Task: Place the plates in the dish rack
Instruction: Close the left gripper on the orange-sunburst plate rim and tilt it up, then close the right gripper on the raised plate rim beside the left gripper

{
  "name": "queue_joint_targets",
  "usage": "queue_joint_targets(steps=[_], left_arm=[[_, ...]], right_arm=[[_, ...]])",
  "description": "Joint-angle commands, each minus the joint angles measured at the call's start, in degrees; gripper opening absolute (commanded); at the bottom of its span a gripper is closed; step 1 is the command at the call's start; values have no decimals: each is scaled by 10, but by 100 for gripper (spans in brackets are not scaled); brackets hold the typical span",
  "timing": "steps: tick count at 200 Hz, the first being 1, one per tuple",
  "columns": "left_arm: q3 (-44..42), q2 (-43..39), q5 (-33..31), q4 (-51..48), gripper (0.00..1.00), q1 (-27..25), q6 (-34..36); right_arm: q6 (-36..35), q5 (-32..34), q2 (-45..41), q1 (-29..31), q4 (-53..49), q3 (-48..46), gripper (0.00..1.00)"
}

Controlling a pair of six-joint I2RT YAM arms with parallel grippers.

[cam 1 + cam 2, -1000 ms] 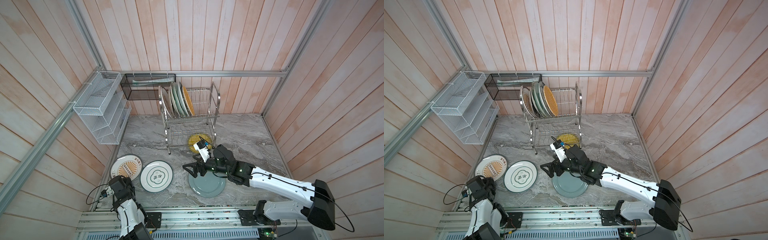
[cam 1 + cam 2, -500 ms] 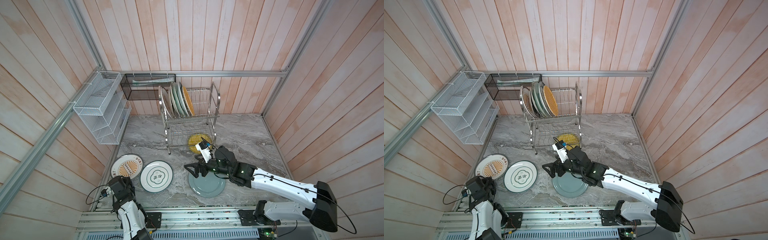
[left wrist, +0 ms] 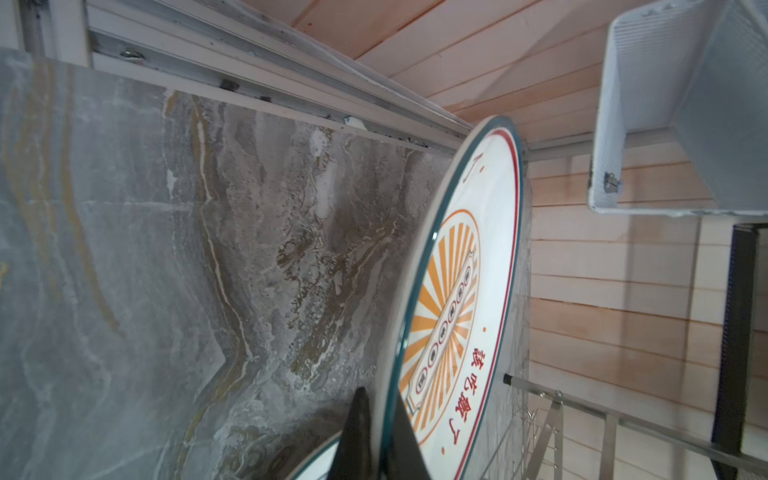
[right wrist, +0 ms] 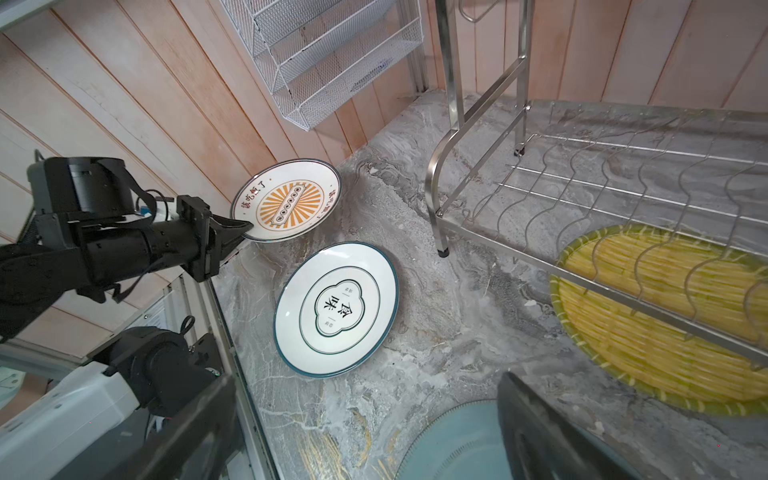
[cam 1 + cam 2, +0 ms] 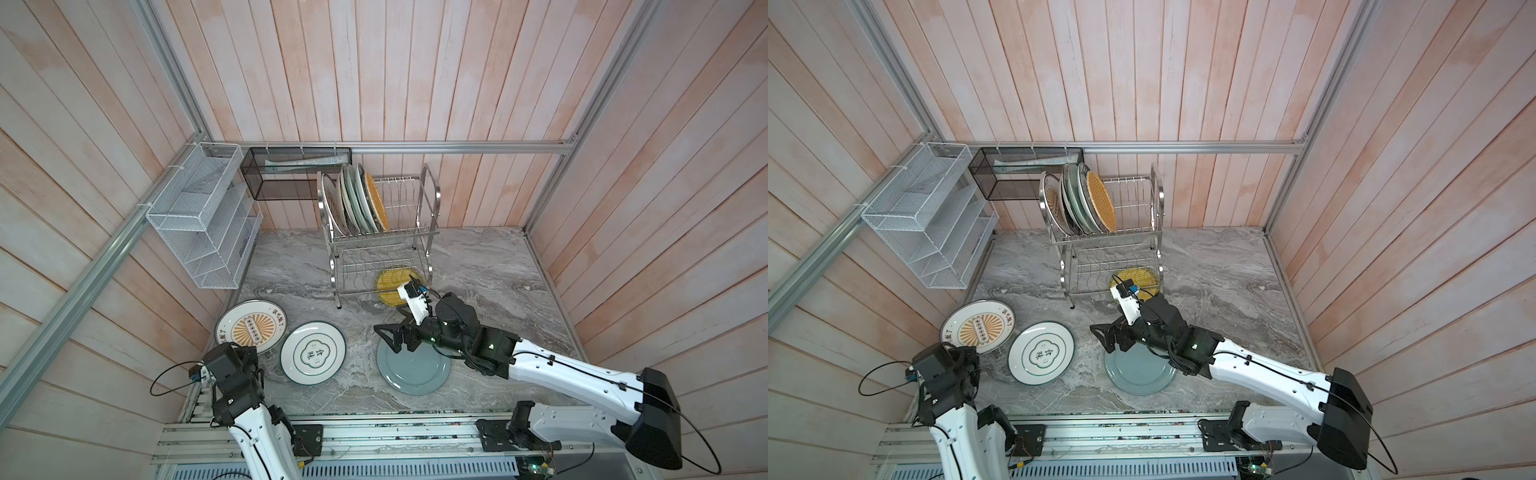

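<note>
At the front-left corner of the table (image 5: pixel 478 257), we had the left gripper (image 4: pixel 239 230) clamped on the sunburst plate (image 4: pixel 286 199); the dish rack (image 4: pixel 451 83) lay farther back and rightward, while the right gripper (image 5: pixel 388 340) hung spread over the grey-blue plate (image 5: pixel 415 374).

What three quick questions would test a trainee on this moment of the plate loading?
1. True or false: the left claw is shut on the sunburst plate's rim.
2. Fill in: the yellow woven plate lies flat beneath the dish rack's ____ tier.
3. The open right claw hangs over which plate's edge? A sunburst plate, B grey-blue plate, C yellow woven plate.
Key: 1 true; 2 lower; 3 B.
</note>
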Motion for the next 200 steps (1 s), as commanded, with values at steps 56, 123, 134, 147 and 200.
queue_joint_targets(steps=[56,123,134,147,200], left_arm=[[101,32,177,-89,0,1,42],[176,27,156,-148,0,-111,-43],[191,27,135,-153,0,-145,-64],[213,38,102,-172,0,-188,-81],[274,120,8,-175,0,-366,-144]], right_arm=[[-236,28,-21,2,149,-73,98],[-467,-30,59,3,201,-72,98],[-496,-39,68,3,212,-72,98],[-514,-38,79,3,249,-77,98],[-637,-13,153,30,333,-51,98]])
